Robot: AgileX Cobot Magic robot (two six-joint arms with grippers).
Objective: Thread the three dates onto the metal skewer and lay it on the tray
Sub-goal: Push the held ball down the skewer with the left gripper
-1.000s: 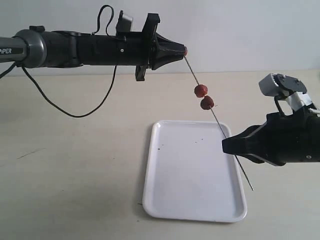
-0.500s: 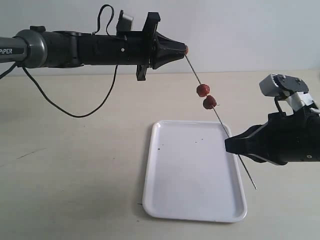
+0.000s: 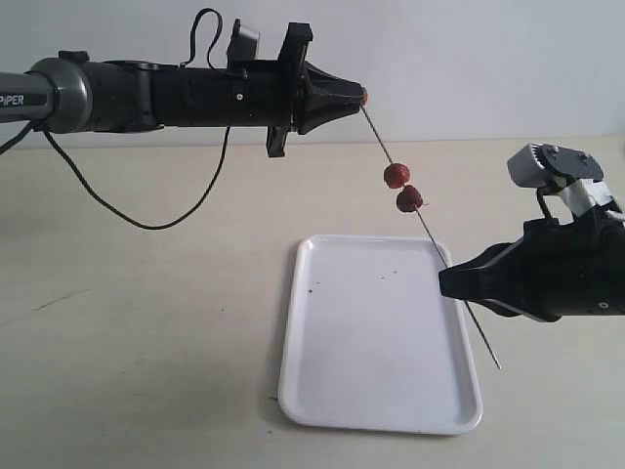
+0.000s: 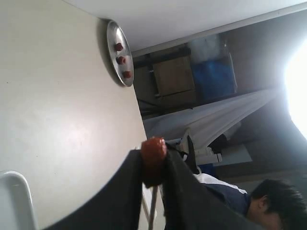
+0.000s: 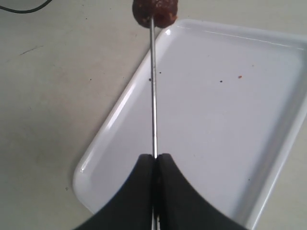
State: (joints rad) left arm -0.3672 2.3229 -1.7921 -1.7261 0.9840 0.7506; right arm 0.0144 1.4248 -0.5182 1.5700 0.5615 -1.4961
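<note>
Reddish-brown dates [image 3: 395, 176], grey skewer [image 5: 153, 96], white tray [image 3: 371, 391] with dark specks

Pinching a reddish date [image 4: 153, 148] in the left gripper [image 4: 153, 163].
Beyond, on the pale table [image 4: 62, 110]: round metal plate [image 4: 114, 34] bearing three red lumps [image 4: 121, 60]; white tray [image 4: 14, 191] corner close by.

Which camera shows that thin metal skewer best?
The exterior view: the thin grey metal skewer appears at nearly full length. The right wrist view shows one straight stretch; the left wrist view barely a sliver.

A beige table [image 3: 146, 342] bears the white tray [image 3: 371, 342] and, seemingly, a cable [image 3: 146, 228].
</note>
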